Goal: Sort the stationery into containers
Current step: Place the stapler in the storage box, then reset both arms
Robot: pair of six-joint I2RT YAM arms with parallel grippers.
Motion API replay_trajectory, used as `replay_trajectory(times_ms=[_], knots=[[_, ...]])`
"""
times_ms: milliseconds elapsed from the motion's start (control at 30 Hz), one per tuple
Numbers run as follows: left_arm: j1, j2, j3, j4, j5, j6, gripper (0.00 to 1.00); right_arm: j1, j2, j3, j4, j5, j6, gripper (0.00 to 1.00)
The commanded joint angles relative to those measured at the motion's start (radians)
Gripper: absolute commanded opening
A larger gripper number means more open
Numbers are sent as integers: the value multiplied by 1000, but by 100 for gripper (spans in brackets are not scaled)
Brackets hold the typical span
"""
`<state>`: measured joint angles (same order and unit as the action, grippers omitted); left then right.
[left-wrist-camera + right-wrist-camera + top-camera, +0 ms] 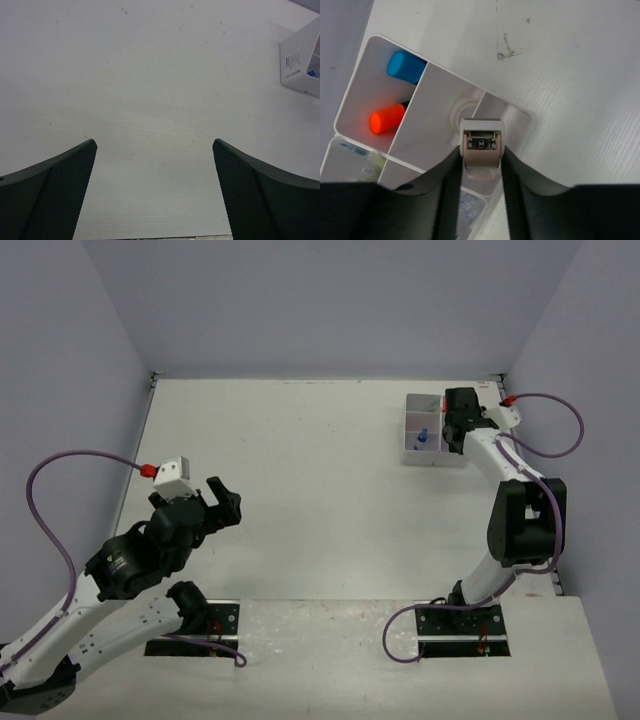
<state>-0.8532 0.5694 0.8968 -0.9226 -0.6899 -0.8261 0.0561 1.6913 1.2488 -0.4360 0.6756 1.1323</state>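
Observation:
The white organiser box (418,430) stands at the far right of the table. My right gripper (456,426) hovers over it, partly open around a small white and pink-beige piece (481,137) held above a box compartment (440,95). In the right wrist view my right gripper (481,151) has both fingers at the piece's sides. A blue cap (406,66) and an orange cap (387,120) stand in the corner compartment. A blue item (423,437) shows inside the box from above. My left gripper (222,502) is open and empty over bare table (154,144).
The box's corner (299,62) shows at the right edge of the left wrist view, far from the left fingers. A compartment under the right fingers holds clear, pale items (357,155). Walls close the table's left, back and right sides.

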Motion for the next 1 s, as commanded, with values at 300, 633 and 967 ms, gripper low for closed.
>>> replay_trajectory(times_ms=[300, 633, 967], knots=[[3, -19, -8, 20, -56, 2, 100, -5, -72, 9, 79, -52, -117, 83], [3, 171, 23, 6, -156, 74, 100, 346, -642, -168, 11, -57, -758, 99], [4, 186, -19, 106, -365, 134, 100, 406, -1216, -352, -225, -362, -798, 99]])
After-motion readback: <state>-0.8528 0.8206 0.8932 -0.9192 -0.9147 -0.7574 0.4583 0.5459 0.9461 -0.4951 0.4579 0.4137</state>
